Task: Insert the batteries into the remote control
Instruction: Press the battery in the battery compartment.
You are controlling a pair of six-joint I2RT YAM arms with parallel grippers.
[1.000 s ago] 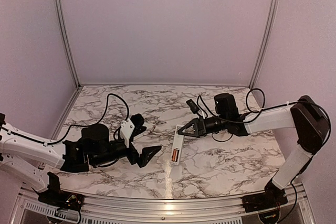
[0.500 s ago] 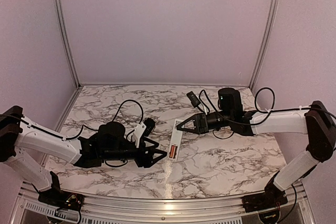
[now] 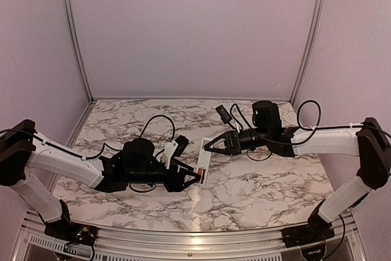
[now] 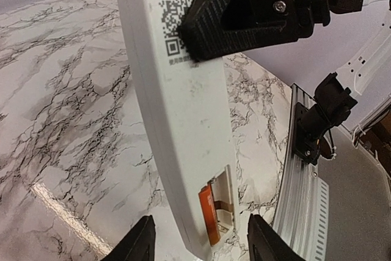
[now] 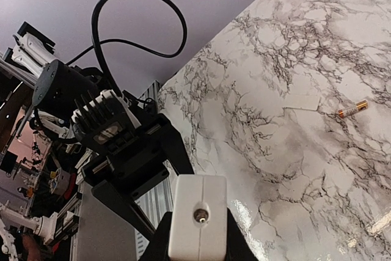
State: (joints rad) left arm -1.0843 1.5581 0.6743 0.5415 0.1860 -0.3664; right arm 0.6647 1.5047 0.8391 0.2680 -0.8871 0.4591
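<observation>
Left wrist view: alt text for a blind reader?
The right claw clamps a slim white plastic remote control near its QR code. An orange cylindrical battery sits in its slot, between the tips of the open left claw.

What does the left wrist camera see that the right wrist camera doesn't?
Only the left wrist view: the back of the remote, with its QR code and an orange battery in the slot. Only the right wrist view: a loose battery and a flat white piece lying on the table. Both: the white remote and the marble table.
</observation>
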